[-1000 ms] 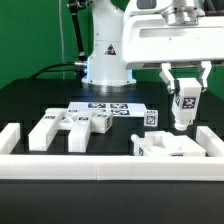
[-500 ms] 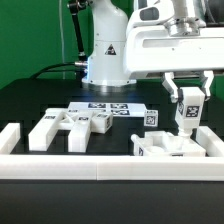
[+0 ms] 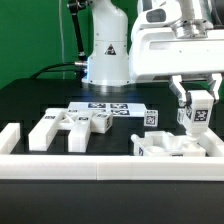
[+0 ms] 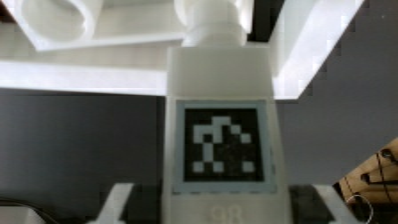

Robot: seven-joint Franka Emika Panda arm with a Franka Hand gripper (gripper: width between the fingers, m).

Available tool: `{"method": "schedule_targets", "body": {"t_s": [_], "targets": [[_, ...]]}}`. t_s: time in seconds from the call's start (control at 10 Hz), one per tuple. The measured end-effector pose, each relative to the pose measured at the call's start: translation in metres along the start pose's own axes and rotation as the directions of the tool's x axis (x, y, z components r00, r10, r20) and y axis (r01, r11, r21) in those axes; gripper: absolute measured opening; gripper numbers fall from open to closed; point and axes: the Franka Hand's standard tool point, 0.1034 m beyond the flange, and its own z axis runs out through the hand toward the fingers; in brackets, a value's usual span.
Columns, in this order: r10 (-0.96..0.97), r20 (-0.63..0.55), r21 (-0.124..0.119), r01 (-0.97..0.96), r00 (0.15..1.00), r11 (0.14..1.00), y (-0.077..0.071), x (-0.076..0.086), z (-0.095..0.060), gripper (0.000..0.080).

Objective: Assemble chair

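white bar (image 3: 197,117) with a tag held tight between the gripper (image 3: 197,103) jaws, standing upright, over other chair parts (image 3: 165,148)

Tagged white bar (image 4: 226,95) in the hand (image 4: 222,205)

I see smooth, matt white plastic on the chair parts (image 3: 48,130), a matt black counter (image 3: 25,100), and a glossier white shell on the arm (image 3: 105,45).
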Motion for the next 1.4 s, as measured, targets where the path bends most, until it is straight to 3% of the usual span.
{"method": "schedule_targets", "body": {"t_s": [1.2, 1.4], "targets": [[-0.026, 0.022, 0.001, 0.026, 0.999, 1.000, -0.001, -0.020, 0.014, 0.0291], [-0.028, -0.017, -0.004, 0.028, 0.999, 1.000, -0.002, -0.021, 0.015, 0.0291]]}}
